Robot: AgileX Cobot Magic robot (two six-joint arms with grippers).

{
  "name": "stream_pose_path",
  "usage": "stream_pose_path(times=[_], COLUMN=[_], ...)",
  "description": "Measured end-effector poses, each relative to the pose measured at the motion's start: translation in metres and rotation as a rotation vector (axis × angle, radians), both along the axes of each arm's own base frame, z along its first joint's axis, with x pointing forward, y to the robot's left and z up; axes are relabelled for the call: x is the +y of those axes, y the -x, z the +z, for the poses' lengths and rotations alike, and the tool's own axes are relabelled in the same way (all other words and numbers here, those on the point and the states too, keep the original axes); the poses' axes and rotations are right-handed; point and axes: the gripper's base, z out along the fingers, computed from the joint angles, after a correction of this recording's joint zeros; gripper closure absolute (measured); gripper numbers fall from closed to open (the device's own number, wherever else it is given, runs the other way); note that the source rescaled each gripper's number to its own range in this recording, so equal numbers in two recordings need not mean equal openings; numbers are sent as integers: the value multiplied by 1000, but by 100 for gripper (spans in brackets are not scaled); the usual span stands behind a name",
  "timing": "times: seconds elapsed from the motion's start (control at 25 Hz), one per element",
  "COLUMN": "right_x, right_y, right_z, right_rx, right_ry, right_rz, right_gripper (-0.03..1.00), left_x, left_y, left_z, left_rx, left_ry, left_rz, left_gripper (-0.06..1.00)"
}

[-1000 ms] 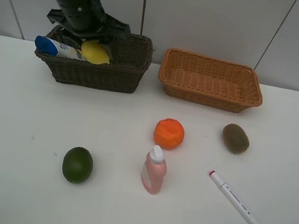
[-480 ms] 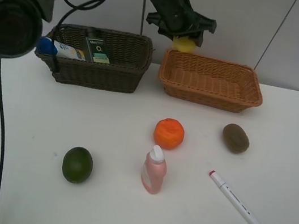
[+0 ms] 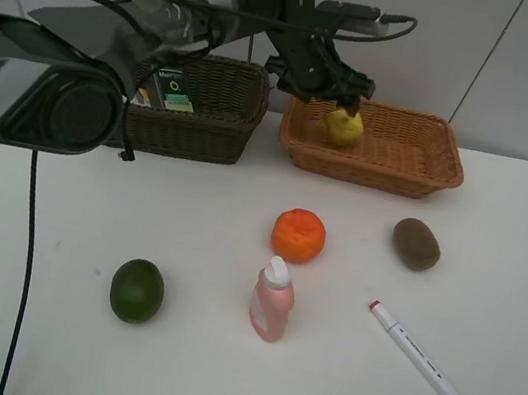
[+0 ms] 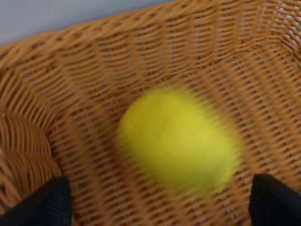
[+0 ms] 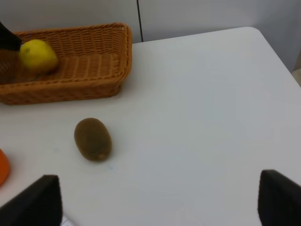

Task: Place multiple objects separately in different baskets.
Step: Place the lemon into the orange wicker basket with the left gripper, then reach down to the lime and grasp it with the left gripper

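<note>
The left hand (image 3: 347,103) hangs wide open and empty over the tan basket (image 3: 420,173); the lemon (image 3: 343,129) lies loose inside, just below it. The right hand (image 5: 160,202) is wide open too, holding nothing. The kiwi (image 3: 416,243), its long axis roughly near to far, sits just near of that basket, the marker probably closest to the right hand. Left to right: one brown basket (image 3: 203,137) showing one dark box (image 3: 172,89), one lime (image 3: 137,290), one pink bottle (image 3: 271,305), one orange (image 3: 298,236), one marker (image 3: 419,358).
</note>
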Motion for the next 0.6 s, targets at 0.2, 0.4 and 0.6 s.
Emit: stream_pose_path(times=[0.2,0.4,0.6], right_x=[0,0,0], right_y=[0,0,0], right_z=[0,0,0], right_rx=[0,0,0], right_ry=[0,0,0], right_rz=[0,0,0], right_gripper=[-2,-2,-2], left_x=[9,26,39], left_y=[17,44,65], left_z=[32,90,117], left_rx=[105,205,235], left_ry=[-66,-123,-130], left_rz=[-25,-53,-41], left_gripper=[-5,-5,-5])
